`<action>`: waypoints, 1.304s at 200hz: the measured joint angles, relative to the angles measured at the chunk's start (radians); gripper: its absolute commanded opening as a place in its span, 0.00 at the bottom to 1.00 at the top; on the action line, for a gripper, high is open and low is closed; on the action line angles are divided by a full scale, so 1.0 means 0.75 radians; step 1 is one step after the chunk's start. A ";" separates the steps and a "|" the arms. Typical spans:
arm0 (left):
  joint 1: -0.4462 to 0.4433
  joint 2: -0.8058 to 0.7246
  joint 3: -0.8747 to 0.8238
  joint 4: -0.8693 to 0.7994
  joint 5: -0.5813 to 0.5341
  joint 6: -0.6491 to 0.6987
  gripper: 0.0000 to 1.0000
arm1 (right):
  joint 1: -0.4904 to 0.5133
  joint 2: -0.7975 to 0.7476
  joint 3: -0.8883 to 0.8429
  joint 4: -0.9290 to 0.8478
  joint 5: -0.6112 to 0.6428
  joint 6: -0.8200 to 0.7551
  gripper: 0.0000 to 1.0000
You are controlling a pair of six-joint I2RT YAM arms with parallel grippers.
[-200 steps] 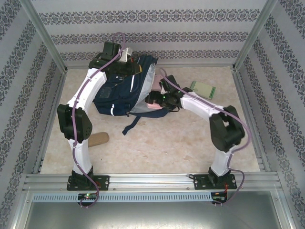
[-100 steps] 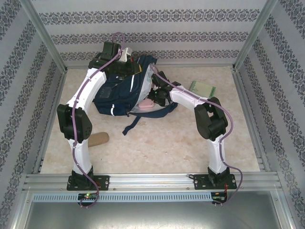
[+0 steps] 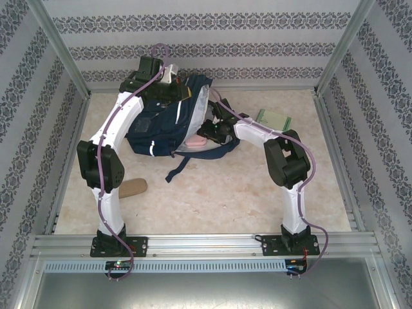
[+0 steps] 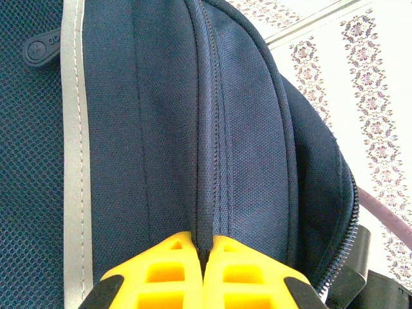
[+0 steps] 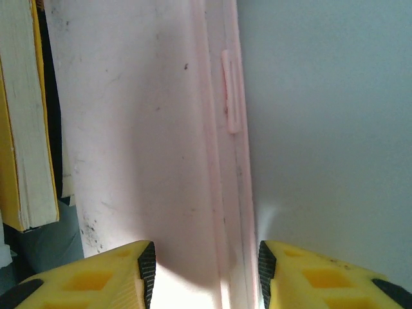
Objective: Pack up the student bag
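Note:
The navy student bag (image 3: 161, 122) lies at the back of the table, its mouth facing right. My left gripper (image 3: 174, 87) is at its top, shut on a ridge of navy fabric beside the zip (image 4: 205, 248); the bag (image 4: 167, 129) has a reflective stripe on its left. My right gripper (image 3: 212, 132) reaches into the bag's mouth. Its jaws (image 5: 205, 270) stand open and astride the long edge of the pink pencil case (image 5: 141, 129), and the pads do not touch it. The case (image 3: 198, 141) lies on the pale grey lining (image 5: 322, 129).
A yellow-covered book (image 5: 19, 129) stands inside the bag, left of the case. A green packet (image 3: 275, 120) lies on the table right of the bag, and a tan object (image 3: 134, 188) sits near the left arm. A dark strap (image 3: 183, 164) trails toward the front.
The right arm has pushed left into the bag's mouth, and its elbow has folded up. The left arm has held still.

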 measured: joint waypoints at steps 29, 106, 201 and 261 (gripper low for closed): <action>0.000 0.000 0.000 0.000 0.001 0.000 0.00 | 0.021 0.039 0.044 0.015 -0.037 0.025 0.48; 0.000 0.000 0.000 -0.001 0.001 0.001 0.00 | 0.055 0.092 0.121 0.027 -0.087 0.052 0.66; -0.001 -0.002 -0.023 -0.005 -0.009 0.050 0.00 | -0.110 -0.493 -0.261 -0.069 0.196 -0.163 0.37; -0.036 -0.017 -0.137 0.045 -0.005 0.056 0.00 | -0.447 -0.387 -0.246 -0.227 0.375 -0.241 0.00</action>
